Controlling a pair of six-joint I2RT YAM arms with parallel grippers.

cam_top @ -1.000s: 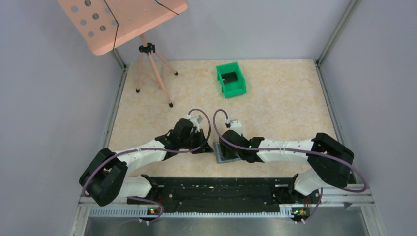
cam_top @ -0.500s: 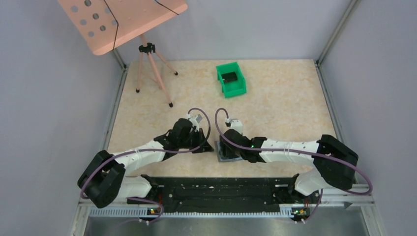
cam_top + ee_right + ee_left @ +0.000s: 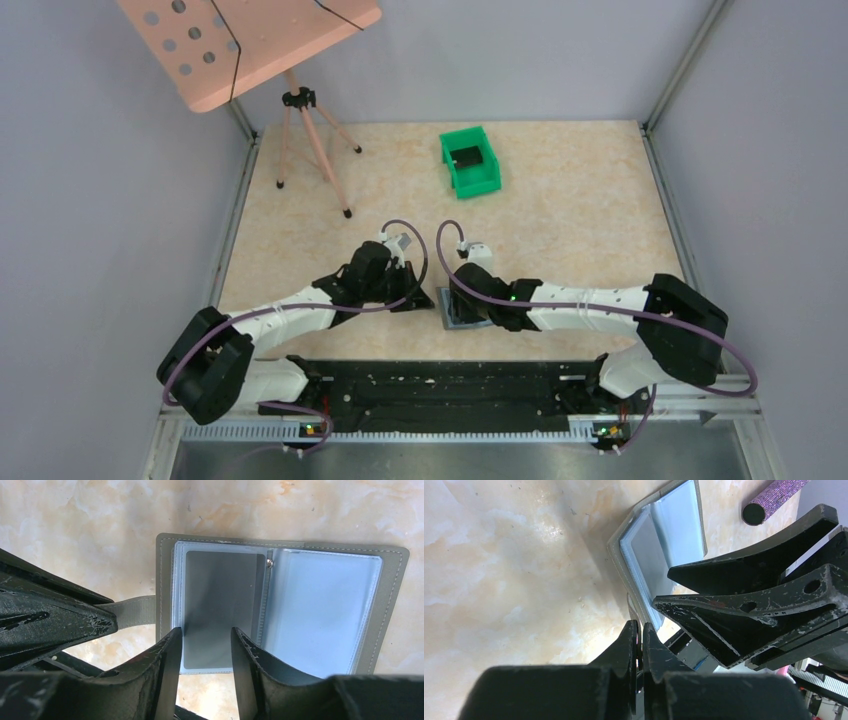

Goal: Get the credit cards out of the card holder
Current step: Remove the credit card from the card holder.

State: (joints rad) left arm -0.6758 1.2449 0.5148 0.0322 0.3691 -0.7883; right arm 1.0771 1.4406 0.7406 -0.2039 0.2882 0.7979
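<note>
A small flat grey folding card holder (image 3: 320,605) with pale blue inner sleeves is laid open near the front of a beige marbled table (image 3: 75,515). Its grey strap (image 3: 134,612) is pinched by the closed left gripper (image 3: 639,626). The right gripper (image 3: 204,632) is poised, fingers parted, over the left sleeve.

left gripper (image 3: 640,626) jaws pinched on card holder (image 3: 660,547) strap | purple cylinder (image 3: 774,497) beyond
</note>
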